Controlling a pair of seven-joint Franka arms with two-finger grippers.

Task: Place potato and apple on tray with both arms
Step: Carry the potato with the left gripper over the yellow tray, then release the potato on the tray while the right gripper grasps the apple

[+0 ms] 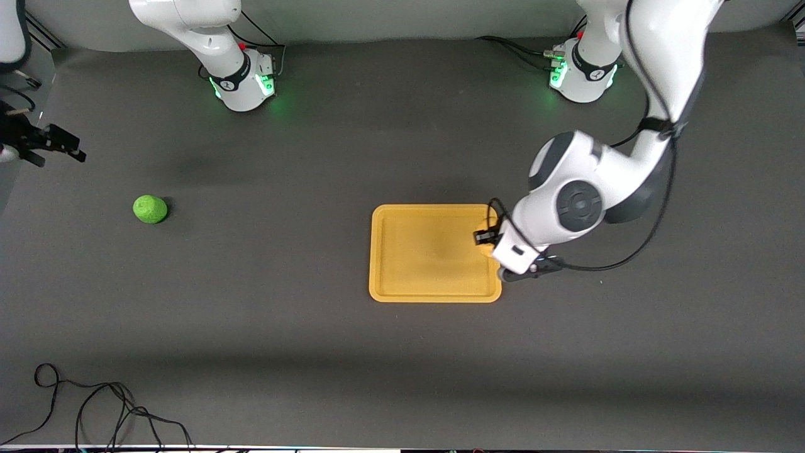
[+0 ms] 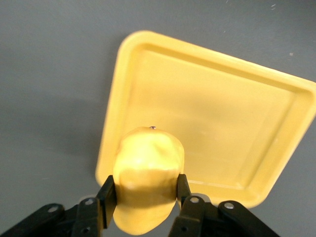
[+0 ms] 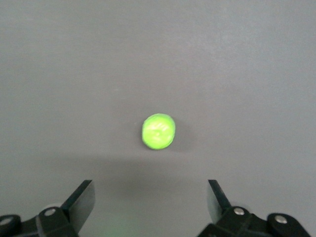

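My left gripper is shut on the yellow-orange potato and holds it in the air over the edge of the yellow-orange tray at the left arm's end. In the left wrist view the potato sits between the gripper's two fingers, above the tray's rim. The green apple lies on the dark table toward the right arm's end. My right gripper is open and empty, high over the table, with the apple below it; it shows at the front view's edge.
The tray's floor is bare. A loose black cable lies on the table near the front camera at the right arm's end. Both arm bases glow green along the table's back edge.
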